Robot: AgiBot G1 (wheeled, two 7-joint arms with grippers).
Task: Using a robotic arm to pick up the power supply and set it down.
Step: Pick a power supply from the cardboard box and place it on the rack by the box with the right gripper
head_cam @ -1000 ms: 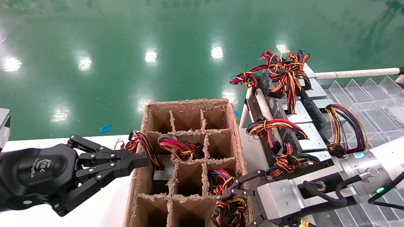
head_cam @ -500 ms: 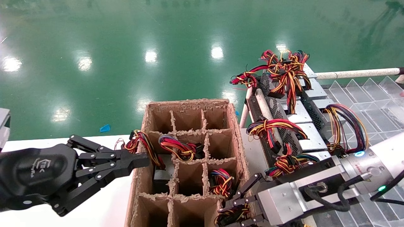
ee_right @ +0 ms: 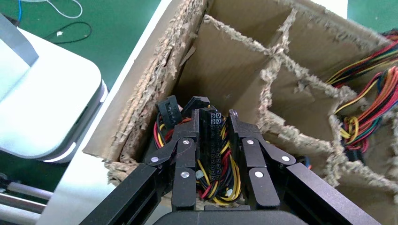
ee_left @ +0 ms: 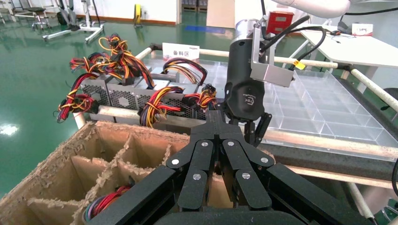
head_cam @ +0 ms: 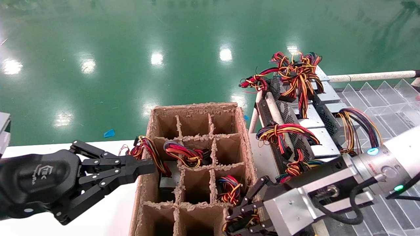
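Right claw (ee_right: 212,140): clamped on the power supply's (ee_right: 211,180) wire bundle, apparently, in a near corner cell of the cardboard box (head_cam: 193,113).
Left claw (head_cam: 144,166): fingers together, beside the box.

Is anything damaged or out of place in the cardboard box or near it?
Yes. The cardboard box has ragged, torn rims and dividers. One wire bundle hangs over its left wall, beside the left gripper. The right gripper is gripping the power supply's wires in a near corner cell.
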